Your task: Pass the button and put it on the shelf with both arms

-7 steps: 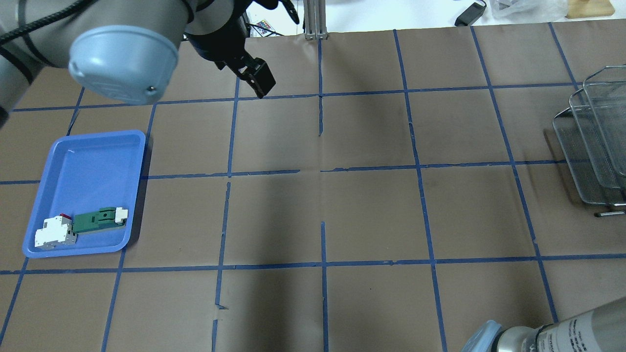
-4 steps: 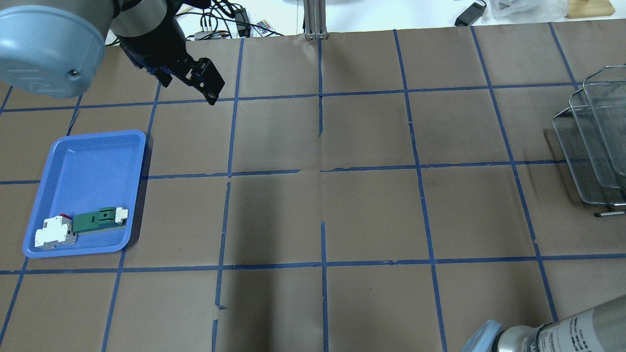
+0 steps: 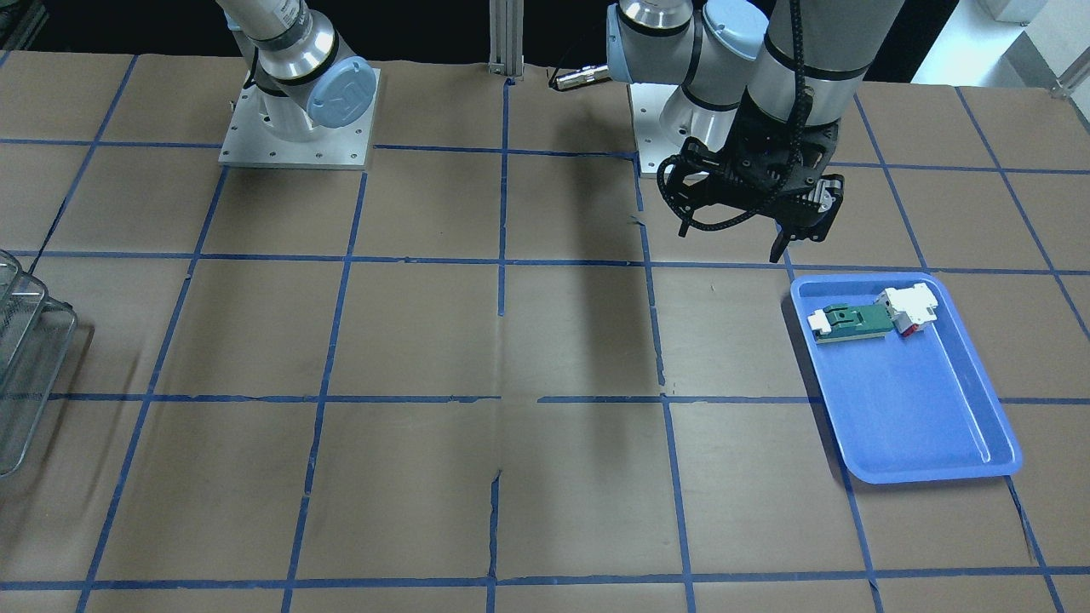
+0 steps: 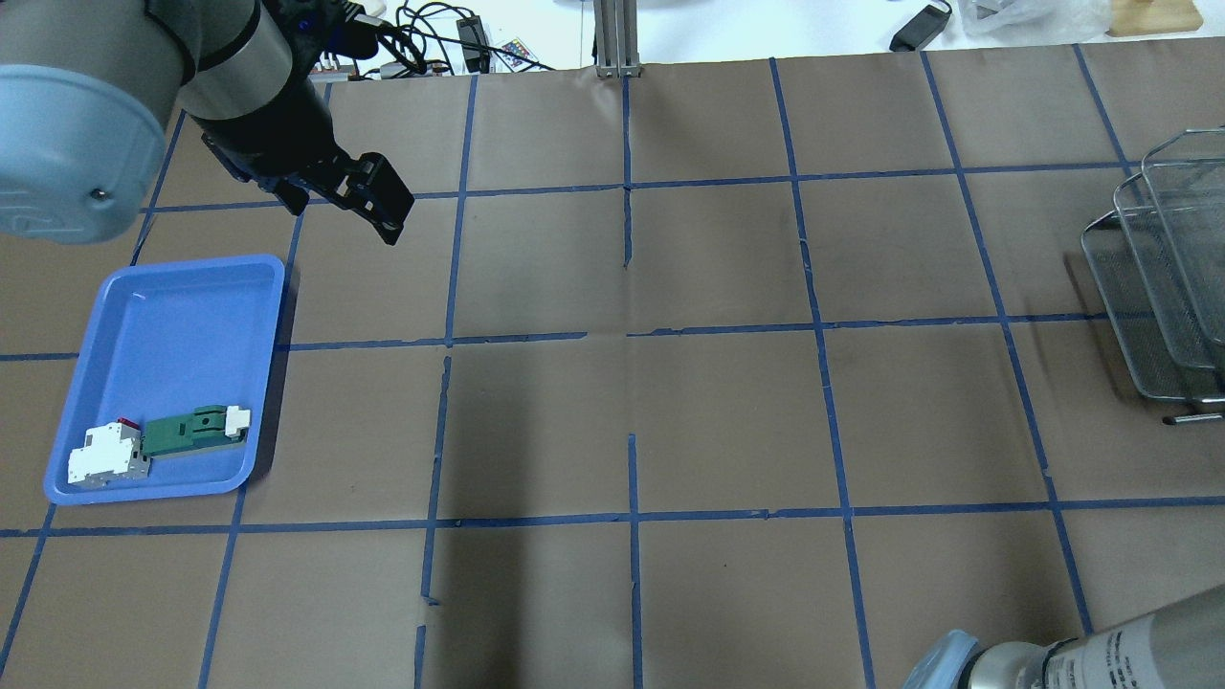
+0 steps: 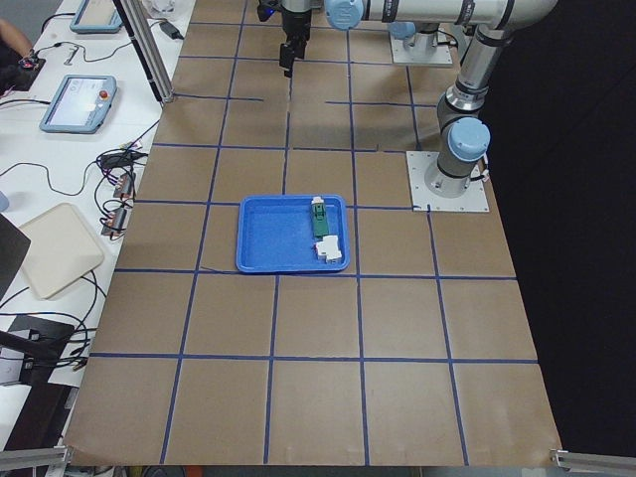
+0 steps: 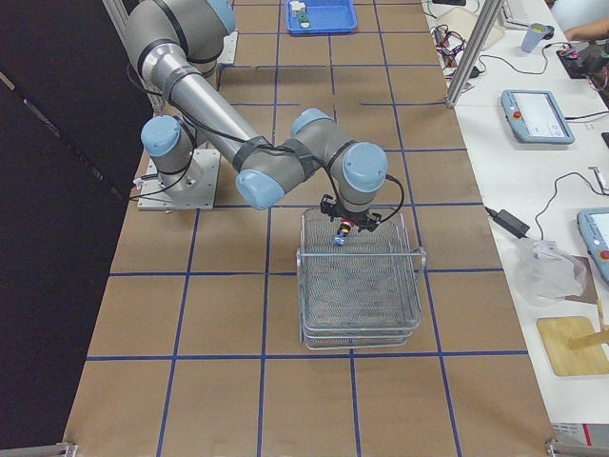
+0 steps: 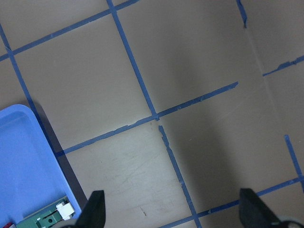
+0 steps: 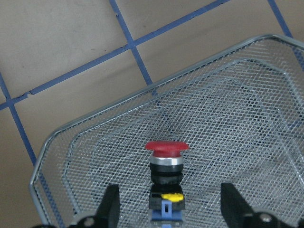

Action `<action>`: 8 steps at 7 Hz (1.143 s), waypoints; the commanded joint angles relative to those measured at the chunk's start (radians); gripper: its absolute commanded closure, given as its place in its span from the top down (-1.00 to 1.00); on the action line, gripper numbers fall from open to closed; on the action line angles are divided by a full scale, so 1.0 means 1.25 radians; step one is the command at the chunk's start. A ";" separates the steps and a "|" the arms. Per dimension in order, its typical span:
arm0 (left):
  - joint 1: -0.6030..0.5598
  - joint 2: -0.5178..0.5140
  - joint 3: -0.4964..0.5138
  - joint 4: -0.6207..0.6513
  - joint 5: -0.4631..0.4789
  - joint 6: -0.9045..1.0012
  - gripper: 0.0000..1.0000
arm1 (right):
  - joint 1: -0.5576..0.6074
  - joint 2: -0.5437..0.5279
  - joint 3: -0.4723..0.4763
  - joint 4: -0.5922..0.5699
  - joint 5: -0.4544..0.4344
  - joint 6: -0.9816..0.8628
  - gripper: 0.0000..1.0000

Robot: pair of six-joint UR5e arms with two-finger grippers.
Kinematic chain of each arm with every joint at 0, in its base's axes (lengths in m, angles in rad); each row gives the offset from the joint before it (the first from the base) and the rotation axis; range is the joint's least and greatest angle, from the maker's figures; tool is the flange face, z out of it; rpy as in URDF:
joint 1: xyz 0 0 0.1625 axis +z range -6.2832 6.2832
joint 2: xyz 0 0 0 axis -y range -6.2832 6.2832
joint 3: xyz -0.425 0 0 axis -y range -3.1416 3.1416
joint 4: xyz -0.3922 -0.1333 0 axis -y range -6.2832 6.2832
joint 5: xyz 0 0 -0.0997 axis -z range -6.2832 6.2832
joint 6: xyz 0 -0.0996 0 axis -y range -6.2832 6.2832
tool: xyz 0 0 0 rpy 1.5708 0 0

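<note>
Right gripper [image 8: 170,199] jaws spread wide, neither finger touching the button [image 8: 166,164], which sits between them, red cap visible, over the mesh of the shelf [image 8: 247,118]; left gripper [image 7: 173,211] also spread, empty, near the blue tray [image 4: 172,325].

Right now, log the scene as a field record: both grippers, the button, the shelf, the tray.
left gripper: open, empty, above the table near the blue tray
right gripper: open, over the shelf
button: midway in the right gripper's gap, touching neither side, shelf mesh behind it; whether it is resting there, cannot tell
blue tray: holds green-and-white part and white-and-red block, side by side
</note>
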 commanded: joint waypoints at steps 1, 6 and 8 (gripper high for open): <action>0.001 0.003 -0.002 -0.001 0.000 0.000 1.00 | 0.141 -0.065 0.015 0.012 -0.005 0.216 0.75; 0.002 0.003 -0.004 0.001 -0.005 -0.130 1.00 | 0.620 -0.318 0.170 0.062 -0.052 1.190 0.98; 0.002 0.000 -0.006 0.012 -0.006 -0.228 1.00 | 0.645 -0.294 0.144 0.048 -0.064 1.441 1.00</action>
